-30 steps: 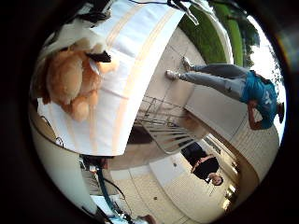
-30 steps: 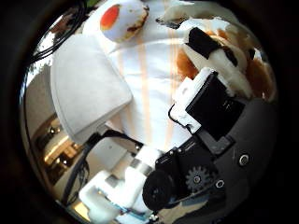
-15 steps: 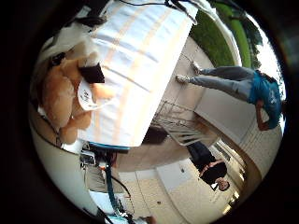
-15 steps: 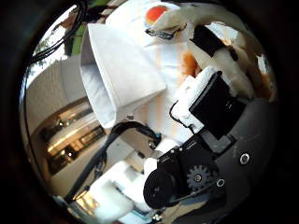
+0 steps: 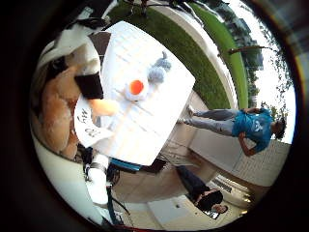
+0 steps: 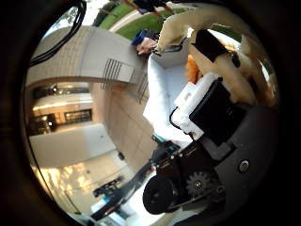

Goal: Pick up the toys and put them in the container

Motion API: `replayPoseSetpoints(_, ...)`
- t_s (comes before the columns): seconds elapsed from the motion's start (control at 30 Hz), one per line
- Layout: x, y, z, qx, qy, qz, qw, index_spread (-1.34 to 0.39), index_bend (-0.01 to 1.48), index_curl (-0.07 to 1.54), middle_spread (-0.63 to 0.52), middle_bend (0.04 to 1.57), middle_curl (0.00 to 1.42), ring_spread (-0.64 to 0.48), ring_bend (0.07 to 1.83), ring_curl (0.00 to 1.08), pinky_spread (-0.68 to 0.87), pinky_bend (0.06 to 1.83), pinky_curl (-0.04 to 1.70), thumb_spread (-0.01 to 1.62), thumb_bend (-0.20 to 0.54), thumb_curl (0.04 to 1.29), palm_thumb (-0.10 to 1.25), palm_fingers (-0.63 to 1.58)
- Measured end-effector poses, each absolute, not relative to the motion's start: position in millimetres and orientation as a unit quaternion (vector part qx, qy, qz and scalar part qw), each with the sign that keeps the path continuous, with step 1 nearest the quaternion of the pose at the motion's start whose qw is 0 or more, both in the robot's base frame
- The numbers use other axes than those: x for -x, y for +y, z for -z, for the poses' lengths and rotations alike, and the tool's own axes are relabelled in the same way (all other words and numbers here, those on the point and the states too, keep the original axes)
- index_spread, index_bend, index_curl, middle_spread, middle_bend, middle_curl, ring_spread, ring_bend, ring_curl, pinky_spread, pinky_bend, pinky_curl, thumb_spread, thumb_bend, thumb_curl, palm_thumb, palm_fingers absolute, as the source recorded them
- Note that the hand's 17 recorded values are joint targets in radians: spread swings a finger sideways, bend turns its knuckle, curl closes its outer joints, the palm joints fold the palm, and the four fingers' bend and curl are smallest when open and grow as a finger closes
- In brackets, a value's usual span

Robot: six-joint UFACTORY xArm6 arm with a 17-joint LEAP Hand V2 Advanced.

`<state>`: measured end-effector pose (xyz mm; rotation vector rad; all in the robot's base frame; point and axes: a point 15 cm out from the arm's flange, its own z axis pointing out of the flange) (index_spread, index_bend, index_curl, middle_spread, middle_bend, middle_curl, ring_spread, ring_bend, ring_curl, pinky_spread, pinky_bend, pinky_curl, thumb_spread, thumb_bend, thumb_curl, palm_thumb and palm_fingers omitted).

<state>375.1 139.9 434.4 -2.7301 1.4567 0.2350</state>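
My hand (image 6: 214, 105) is shut on a brown plush toy (image 5: 56, 108), which lies close against the palm and is held above the table; its tan fur also shows behind the fingers (image 6: 246, 58) in the thumb side view. On the white striped tablecloth (image 5: 145, 121) below lie an orange and white toy (image 5: 135, 88) and a grey toy (image 5: 157, 70), both away from the hand. A white fabric shape (image 6: 167, 92) lies beside the fingers; I cannot tell whether it is the container or the cloth.
The table stands outdoors beside a lawn (image 5: 198, 48) and paving. A person in a blue shirt (image 5: 253, 126) stands on the paving away from the table. A building front (image 6: 71, 104) shows in the left part of the thumb side view.
The hand has lifted and turned with the brown plush toy still in it. The table now looks farther off, and the orange and grey toys have come into view.
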Motion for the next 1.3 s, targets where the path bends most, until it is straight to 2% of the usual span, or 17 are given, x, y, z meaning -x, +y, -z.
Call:
replayPoseSetpoints(0.13,-401,175,-401,0.884,0.457,-0.093,0.011,-1.0,0.74,0.71,-0.21,1.35,1.03,-0.13,1.55,0.86,0.1,1.75,0.71,1.26,-0.021,0.63,0.96,0.71)
replayPoseSetpoints(0.2,-413,195,-384,0.885,0.454,-0.102,0.023,-1.0,0.73,0.75,-0.21,1.35,1.02,-0.13,1.56,0.86,0.1,1.74,0.72,1.26,-0.043,0.62,0.89,0.67)
replayPoseSetpoints(0.3,-424,214,-361,0.881,0.455,-0.124,0.033,-0.94,0.69,0.8,-0.17,1.29,0.97,-0.07,1.51,0.8,0.14,1.66,0.71,1.28,-0.033,0.58,0.84,0.67)
replayPoseSetpoints(0.33,-426,216,-353,0.881,0.454,-0.131,0.03,-0.91,0.66,0.82,-0.15,1.24,0.94,-0.06,1.47,0.78,0.17,1.65,0.69,1.28,-0.03,0.57,0.83,0.66)
replayPoseSetpoints(0.37,-427,218,-344,0.88,0.453,-0.14,0.024,-0.84,0.62,0.83,-0.13,1.14,0.89,-0.03,1.42,0.75,0.18,1.63,0.68,1.28,-0.031,0.56,0.81,0.56)
replayPoseSetpoints(0.4,-427,218,-334,0.879,0.453,-0.149,0.016,-0.75,0.56,0.84,-0.12,1.0,0.85,-0.01,1.43,0.75,0.2,1.61,0.7,1.29,-0.03,0.54,0.8,0.36)
replayPoseSetpoints(0.43,-427,217,-326,0.878,0.453,-0.157,0.009,-0.68,0.5,0.82,-0.1,0.87,0.8,0.03,1.36,0.73,0.23,1.56,0.69,1.29,-0.03,0.53,0.78,0.11)
replayPoseSetpoints(0.47,-427,216,-319,0.878,0.45,-0.164,0.003,-0.61,0.5,0.82,-0.08,0.77,0.75,0.06,1.3,0.71,0.25,1.49,0.68,1.29,-0.028,0.52,0.77,-0.03)
replayPoseSetpoints(0.53,-426,215,-311,0.879,0.444,-0.172,-0.005,-0.54,0.44,0.75,-0.04,0.61,0.64,0.14,1.1,0.59,0.31,1.33,0.59,1.28,-0.026,0.51,0.76,-0.17)
replayPoseSetpoints(0.6,-422,214,-304,0.88,0.438,-0.184,-0.016,-0.51,0.41,0.7,-0.01,0.51,0.58,0.18,0.94,0.52,0.34,1.24,0.53,1.27,-0.029,0.5,0.75,-0.2)
replayPoseSetpoints(0.67,-415,211,-301,0.883,0.425,-0.198,-0.027,-0.47,0.34,0.63,0.02,0.37,0.5,0.23,0.74,0.42,0.38,1.11,0.46,1.26,-0.026,0.48,0.74,-0.2)
replayPoseSetpoints(0.87,-410,195,-317,0.889,0.408,-0.205,-0.022,-0.46,0.18,0.51,0.05,0.19,0.42,0.27,0.56,0.34,0.42,0.89,0.36,1.23,-0.027,0.46,0.72,-0.11)
replayPoseSetpoints(0.97,-417,176,-342,0.889,0.419,-0.184,0.0,-0.44,0.15,0.46,0.05,0.18,0.4,0.27,0.52,0.32,0.42,0.81,0.32,1.22,-0.026,0.45,0.71,-0.05)
replayPoseSetpoints(1.3,-451,79,-363,0.85,0.498,-0.169,0.034,-0.3,0.15,0.35,0.05,0.18,0.36,0.27,0.53,0.32,0.45,0.84,0.29,1.2,-0.024,0.43,0.69,0.04)
